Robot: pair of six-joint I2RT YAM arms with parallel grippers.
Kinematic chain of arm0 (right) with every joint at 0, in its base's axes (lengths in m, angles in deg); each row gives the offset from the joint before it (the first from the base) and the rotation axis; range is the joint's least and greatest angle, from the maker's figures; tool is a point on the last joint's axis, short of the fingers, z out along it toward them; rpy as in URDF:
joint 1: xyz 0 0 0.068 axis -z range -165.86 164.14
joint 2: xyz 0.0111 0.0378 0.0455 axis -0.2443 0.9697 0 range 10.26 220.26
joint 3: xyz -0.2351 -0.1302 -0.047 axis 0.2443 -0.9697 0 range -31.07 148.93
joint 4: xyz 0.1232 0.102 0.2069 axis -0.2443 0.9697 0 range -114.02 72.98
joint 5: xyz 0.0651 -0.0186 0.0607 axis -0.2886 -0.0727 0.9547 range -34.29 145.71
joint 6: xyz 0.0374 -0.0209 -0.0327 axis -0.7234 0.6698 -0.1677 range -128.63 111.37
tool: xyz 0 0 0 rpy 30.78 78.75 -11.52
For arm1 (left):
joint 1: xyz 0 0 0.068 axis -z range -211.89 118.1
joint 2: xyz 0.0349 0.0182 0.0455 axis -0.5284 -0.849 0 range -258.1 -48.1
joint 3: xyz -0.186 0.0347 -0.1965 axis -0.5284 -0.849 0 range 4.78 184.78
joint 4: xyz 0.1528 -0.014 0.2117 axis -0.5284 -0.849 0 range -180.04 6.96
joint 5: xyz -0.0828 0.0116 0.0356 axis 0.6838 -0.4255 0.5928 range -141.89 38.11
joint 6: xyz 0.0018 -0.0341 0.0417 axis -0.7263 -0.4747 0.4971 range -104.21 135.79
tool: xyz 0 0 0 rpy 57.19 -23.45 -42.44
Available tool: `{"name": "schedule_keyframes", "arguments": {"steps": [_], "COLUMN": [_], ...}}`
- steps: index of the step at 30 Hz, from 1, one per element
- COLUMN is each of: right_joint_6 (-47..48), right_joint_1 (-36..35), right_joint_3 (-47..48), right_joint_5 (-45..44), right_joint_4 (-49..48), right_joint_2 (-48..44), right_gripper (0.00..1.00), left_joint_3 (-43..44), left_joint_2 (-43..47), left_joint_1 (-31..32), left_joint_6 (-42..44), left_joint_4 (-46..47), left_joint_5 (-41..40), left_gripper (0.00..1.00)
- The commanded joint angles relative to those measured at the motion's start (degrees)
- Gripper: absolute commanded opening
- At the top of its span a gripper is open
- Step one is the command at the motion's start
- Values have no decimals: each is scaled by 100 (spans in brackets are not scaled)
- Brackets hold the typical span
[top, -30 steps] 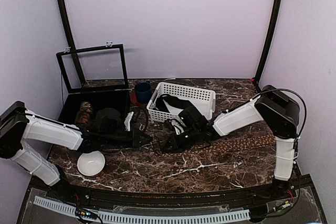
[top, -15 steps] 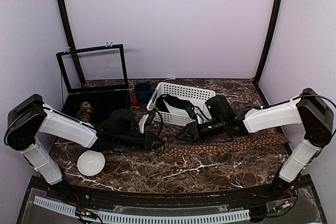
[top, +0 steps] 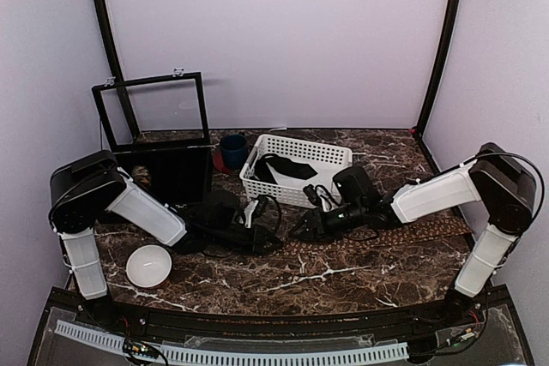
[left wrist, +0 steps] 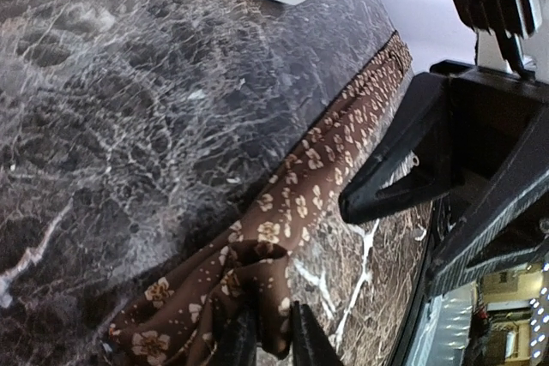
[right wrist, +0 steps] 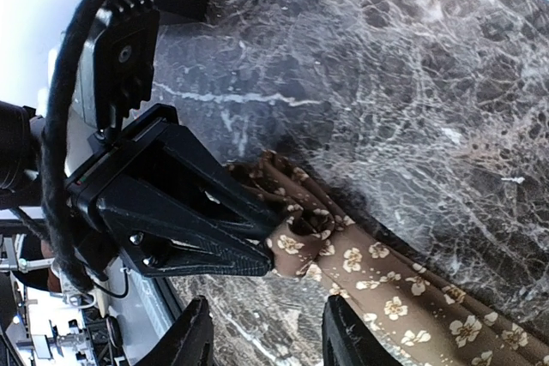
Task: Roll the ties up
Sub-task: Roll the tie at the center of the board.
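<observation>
A brown tie (top: 386, 233) with a tan flower pattern lies stretched along the marble table (top: 343, 276) towards the right. Its left end is folded over into a small bunch (right wrist: 300, 229). My left gripper (top: 276, 243) is shut on that bunch; in the left wrist view the cloth (left wrist: 309, 186) sits pinched between the narrow fingers (left wrist: 304, 345). My right gripper (right wrist: 268, 319) stands open just right of the left one, above the tie, with nothing between its fingers. The two grippers (top: 302, 229) face each other, nearly tip to tip.
A white basket (top: 334, 156) with dark cloth inside stands behind the grippers. A blue cup (top: 232, 150) is to its left, beside a black box (top: 171, 179) with its lid raised. A white bowl (top: 149, 265) sits near the front left.
My left gripper has moved right, carrying the tie's end with it. My right gripper has opened, drawn back, and now stands close to the left one again.
</observation>
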Motion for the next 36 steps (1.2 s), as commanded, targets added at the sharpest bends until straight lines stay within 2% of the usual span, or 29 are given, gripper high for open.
{"name": "schedule_keyframes", "arguments": {"steps": [1, 3, 6, 17, 26, 28, 33, 36], "right_joint_6": [-23, -14, -18, -33, 66, 124, 210, 224], "right_joint_1": [18, 9, 3, -61, -163, -182, -183, -179], "right_joint_3": [-10, 15, 38, 306, 542, 596, 625, 603], "right_joint_5": [-87, -135, -171, -209, -326, -401, -547, -540], "right_joint_4": [-206, -178, -204, -232, -118, -27, 172, 201], "right_joint_2": [207, 270, 360, 577, 888, 935, 962, 947], "right_gripper": [41, 39, 37, 35, 34, 30, 11, 4], "left_joint_3": [-78, -130, -192, -327, -338, -333, -344, -352], "left_joint_2": [-324, -383, -413, -440, -465, -471, -274, 16], "left_joint_1": [-127, -143, -143, -160, -169, -169, -198, -266], "left_joint_6": [-599, -712, -793, -843, -898, -873, -578, -183], "left_joint_4": [896, 1098, 1286, 1399, 1528, 1544, 1317, 985], "left_joint_5": [271, 322, 379, 402, 439, 478, 424, 418], "left_gripper": [25, 32, 34, 17, 13, 13, 18, 29]}}
